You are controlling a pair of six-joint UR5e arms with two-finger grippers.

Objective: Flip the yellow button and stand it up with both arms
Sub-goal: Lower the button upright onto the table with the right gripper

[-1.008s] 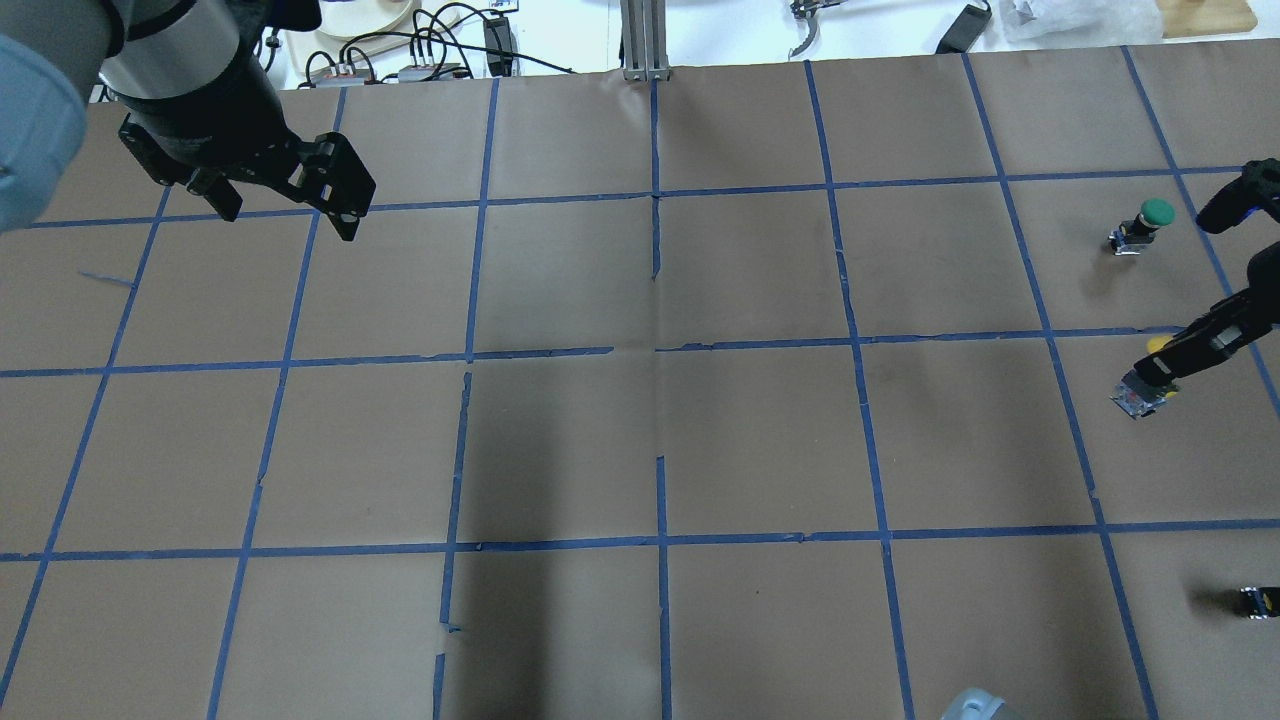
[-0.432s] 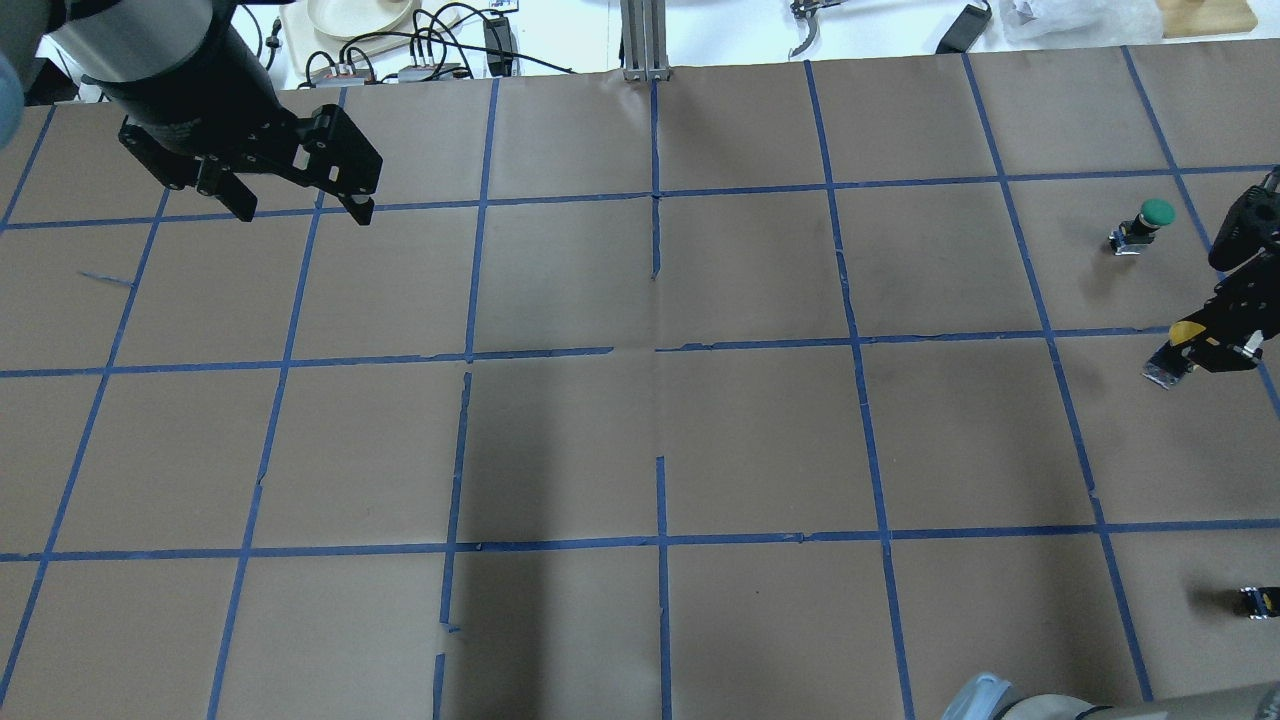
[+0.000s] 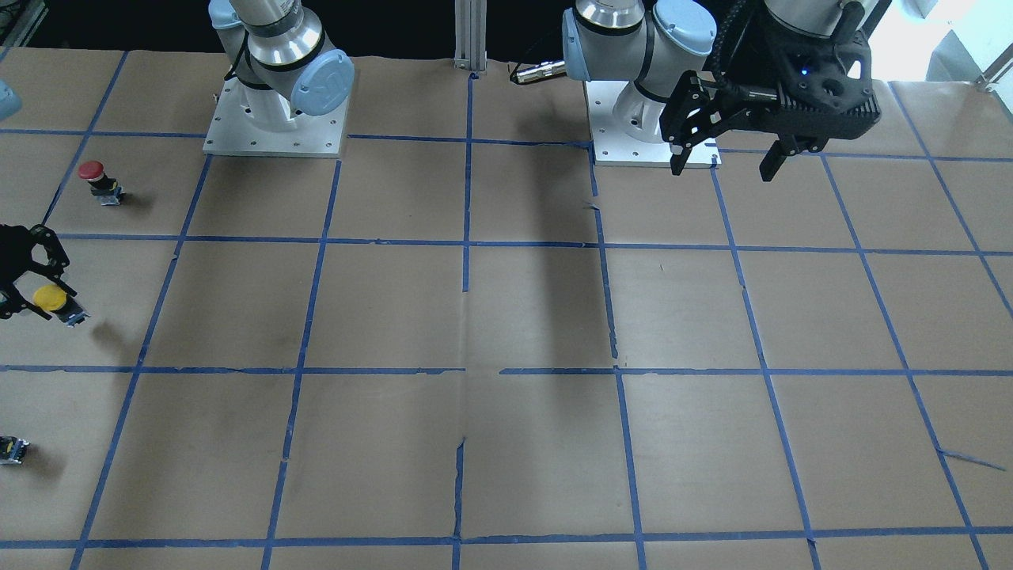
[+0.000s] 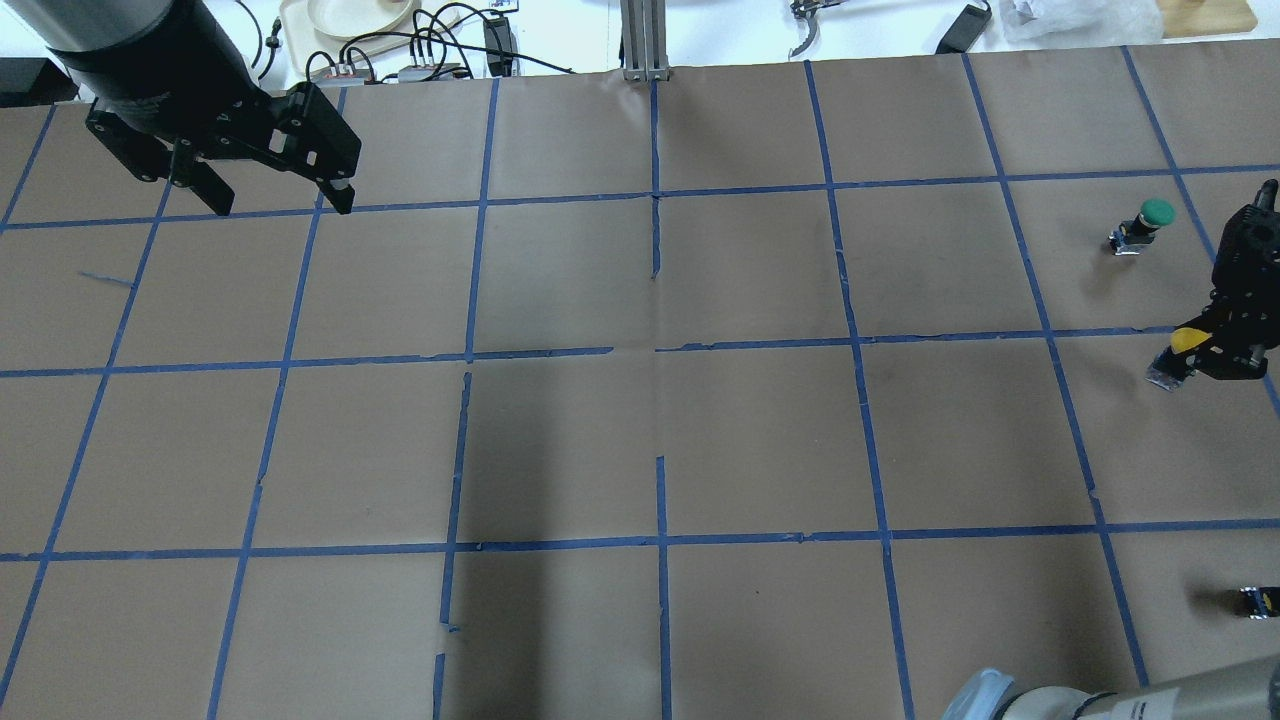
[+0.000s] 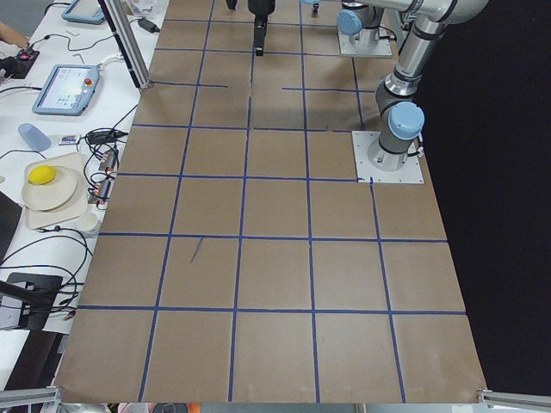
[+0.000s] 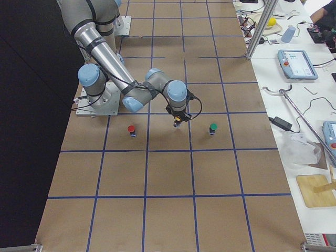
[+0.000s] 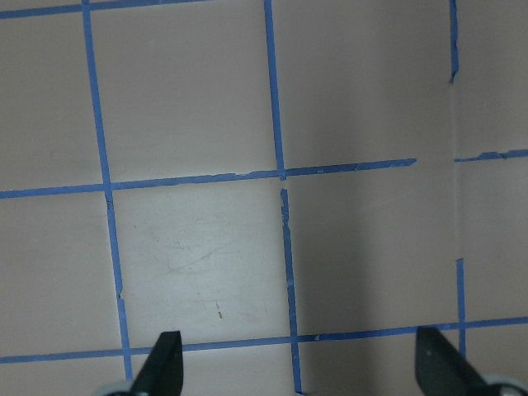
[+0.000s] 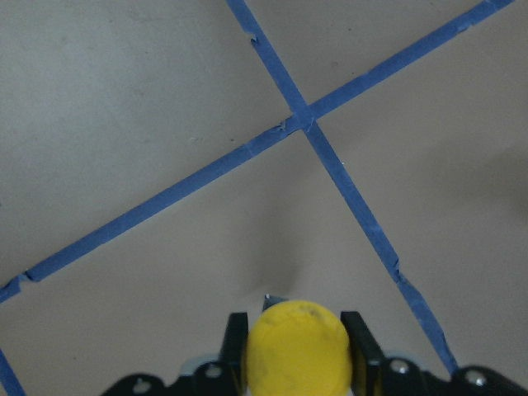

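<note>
Yellow button is clamped in our right claw above the tabletop. Our left claw gapes, well apart. We judge flipping and standing undone.

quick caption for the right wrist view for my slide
The right gripper shut on the yellow button, cap facing the camera, over brown paper with crossing blue tape lines.

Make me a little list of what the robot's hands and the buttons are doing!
Right gripper: shut on the small yellow push-button with the round mushroom cap, held above the table
Left gripper: open, empty, hovering over the other end of the table
Red-capped push-button: standing on the brown paper table, nothing touching it
Green-capped push-button: standing on the table, nothing touching it
Yellow button set down standing: not yet
</note>
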